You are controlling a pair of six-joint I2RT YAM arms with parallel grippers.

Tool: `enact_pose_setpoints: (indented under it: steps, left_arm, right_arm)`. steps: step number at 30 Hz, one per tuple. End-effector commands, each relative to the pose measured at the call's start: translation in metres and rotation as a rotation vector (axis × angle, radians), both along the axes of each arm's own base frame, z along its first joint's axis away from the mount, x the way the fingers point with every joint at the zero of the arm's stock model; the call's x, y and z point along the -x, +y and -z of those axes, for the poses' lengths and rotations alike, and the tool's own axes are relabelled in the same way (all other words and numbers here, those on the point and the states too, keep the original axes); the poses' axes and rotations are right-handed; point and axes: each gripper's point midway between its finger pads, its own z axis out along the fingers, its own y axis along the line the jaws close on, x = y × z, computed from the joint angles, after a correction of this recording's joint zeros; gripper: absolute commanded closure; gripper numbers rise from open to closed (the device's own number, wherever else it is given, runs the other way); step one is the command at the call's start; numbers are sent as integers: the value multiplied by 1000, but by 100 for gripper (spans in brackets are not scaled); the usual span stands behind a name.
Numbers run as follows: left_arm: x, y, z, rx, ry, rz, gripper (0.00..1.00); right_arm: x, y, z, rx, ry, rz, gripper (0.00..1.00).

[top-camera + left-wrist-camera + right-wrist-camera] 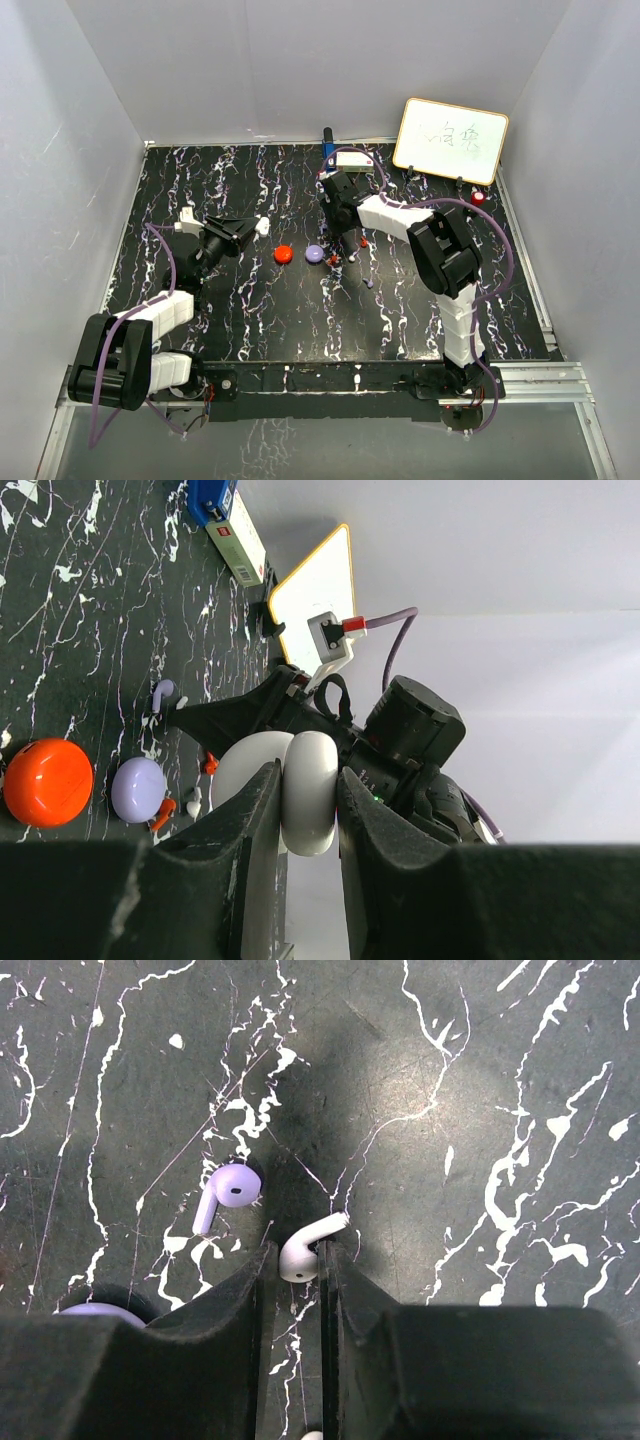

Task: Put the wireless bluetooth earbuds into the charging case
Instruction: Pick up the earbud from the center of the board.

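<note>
My right jaws are pinched narrow on the small white plastic earbud [300, 1250], which sits low on the black marbled table [480, 1080] just beside a lilac earbud [228, 1192]. My left jaws clamp the rounded white charging case [305, 790]. I grip only the bud's head, with the stem jutting sideways, so I judge it could swivel or squirt free on lifting. The right wrist view shows this pinch. The top view hides it beneath my arm.
</note>
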Motion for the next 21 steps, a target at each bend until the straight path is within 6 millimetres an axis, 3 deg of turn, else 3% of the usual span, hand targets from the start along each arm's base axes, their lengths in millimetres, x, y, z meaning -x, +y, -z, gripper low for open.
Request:
enact_pose_setpoints:
  steps: [1, 9, 21]
  left_arm:
    - [0, 1, -11, 12, -38, 8, 100]
    - [0, 0, -11, 13, -37, 11, 100]
    - [-1, 0, -14, 22, -47, 10, 100]
  right_arm:
    - [-15, 9, -8, -35, -38, -1, 85]
    - [-12, 10, -17, -66, -38, 5, 92]
    - [-17, 5, -81, -292, -51, 69, 97]
